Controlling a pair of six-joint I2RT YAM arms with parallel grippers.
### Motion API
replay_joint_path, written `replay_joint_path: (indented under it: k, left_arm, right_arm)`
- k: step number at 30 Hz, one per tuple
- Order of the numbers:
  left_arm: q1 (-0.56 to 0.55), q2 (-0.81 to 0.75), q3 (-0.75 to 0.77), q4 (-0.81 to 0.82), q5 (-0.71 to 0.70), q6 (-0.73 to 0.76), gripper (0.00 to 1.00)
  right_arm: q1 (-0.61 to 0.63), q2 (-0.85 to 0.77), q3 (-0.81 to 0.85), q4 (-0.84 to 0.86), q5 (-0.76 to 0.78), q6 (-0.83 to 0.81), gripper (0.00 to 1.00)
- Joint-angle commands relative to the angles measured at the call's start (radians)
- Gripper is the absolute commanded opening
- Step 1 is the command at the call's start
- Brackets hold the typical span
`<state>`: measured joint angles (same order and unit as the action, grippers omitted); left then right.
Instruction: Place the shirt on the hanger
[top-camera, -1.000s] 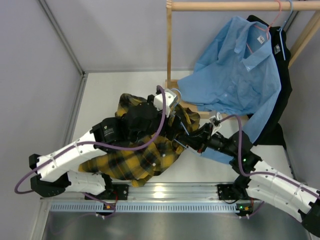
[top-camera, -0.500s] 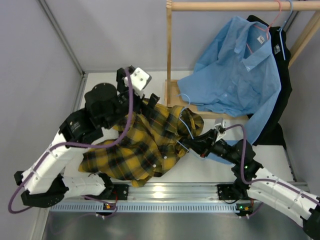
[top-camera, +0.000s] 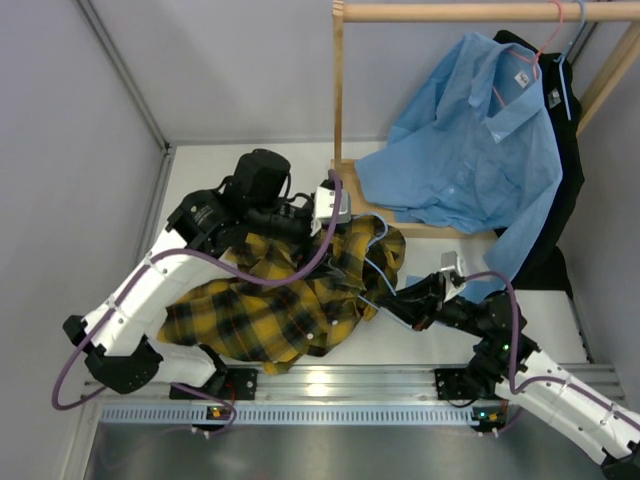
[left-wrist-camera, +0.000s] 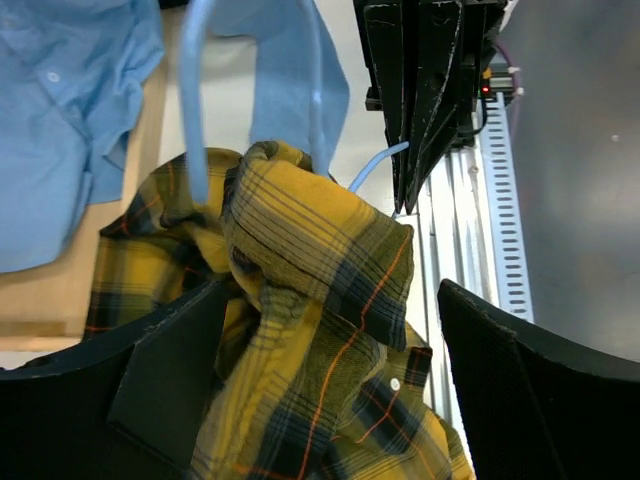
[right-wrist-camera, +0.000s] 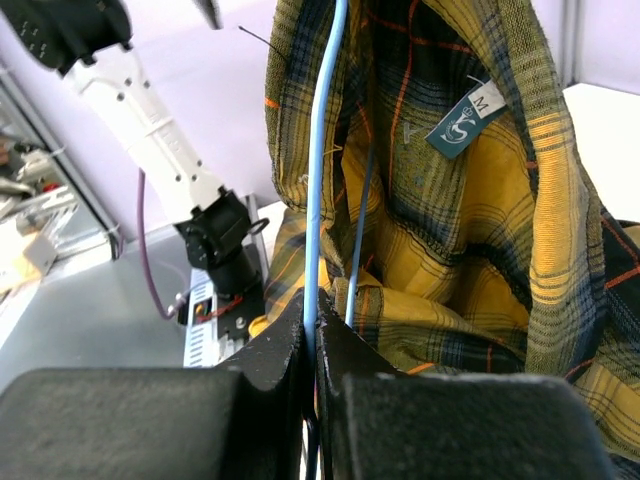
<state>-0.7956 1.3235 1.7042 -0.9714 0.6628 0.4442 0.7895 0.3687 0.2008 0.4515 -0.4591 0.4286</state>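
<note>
The yellow-and-black plaid shirt (top-camera: 280, 300) lies bunched on the table between the arms. The pale-blue hanger (top-camera: 378, 275) is pushed into its upper part. In the right wrist view, the hanger's wire (right-wrist-camera: 318, 200) runs up inside the shirt (right-wrist-camera: 480, 230), next to the collar label (right-wrist-camera: 465, 120). My right gripper (top-camera: 412, 300) is shut on that wire (right-wrist-camera: 312, 335). My left gripper (top-camera: 325, 230) hovers over the shirt's top, open wide, with a fold of shirt (left-wrist-camera: 320, 270) between its fingers (left-wrist-camera: 170, 390). The hanger's bars (left-wrist-camera: 200, 100) stick out beyond the fold.
A wooden rack (top-camera: 338, 90) stands at the back right. It carries a light-blue shirt (top-camera: 480, 140) on a pink-red hanger (top-camera: 520, 60) and a black garment (top-camera: 565, 180). A metal rail (top-camera: 330, 385) runs along the near edge. Grey walls (top-camera: 80, 150) close the left and back.
My left arm lifted away to the back left, then swung back right over the shirt's top. The right gripper drew back to the right with the hanger, and the shirt bunched up around it.
</note>
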Motion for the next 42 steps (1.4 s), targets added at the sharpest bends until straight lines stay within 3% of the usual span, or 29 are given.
replay_joint_path:
  k: [1,10,12,14,15,22,25,31,36,38,42]
  left_arm:
    - [0.012,0.049,0.038,-0.035,0.104,0.007,0.89]
    - [0.024,0.091,0.019,-0.082,0.218,0.028,0.67]
    - [0.024,0.077,-0.001,-0.082,0.224,0.033,0.52]
    - [0.024,0.066,-0.026,-0.082,0.236,0.042,0.50]
    - [0.025,0.059,-0.032,-0.082,0.241,0.045,0.44]
    - [0.026,0.029,-0.067,-0.082,0.253,0.060,0.47]
    - [0.026,0.026,-0.084,-0.082,0.247,0.059,0.39]
    - [0.026,-0.001,-0.113,-0.082,0.224,0.050,0.40]
    - [0.026,-0.044,-0.121,-0.082,0.221,0.054,0.06]
    - [0.026,-0.056,-0.124,-0.082,0.225,0.057,0.00]
    - [0.026,-0.072,-0.124,-0.084,0.218,0.065,0.00]
  right_arm:
    - [0.019,-0.033,0.014,-0.008,-0.075,-0.057,0.00]
    - [0.017,-0.080,0.037,-0.096,-0.116,-0.128,0.00]
    - [0.019,-0.086,0.040,-0.103,-0.116,-0.131,0.00]
    - [0.017,-0.090,0.048,-0.108,-0.121,-0.139,0.00]
    - [0.017,-0.090,0.051,-0.111,-0.122,-0.142,0.00]
    - [0.017,-0.060,0.098,-0.123,-0.165,-0.171,0.00]
    - [0.017,-0.045,0.118,-0.123,-0.174,-0.180,0.00]
    - [0.017,-0.050,0.158,-0.151,-0.182,-0.217,0.00]
    - [0.017,-0.045,0.195,-0.188,-0.187,-0.248,0.00]
    - [0.017,-0.037,0.212,-0.195,-0.188,-0.258,0.00]
    - [0.019,0.002,0.250,-0.206,-0.191,-0.272,0.00]
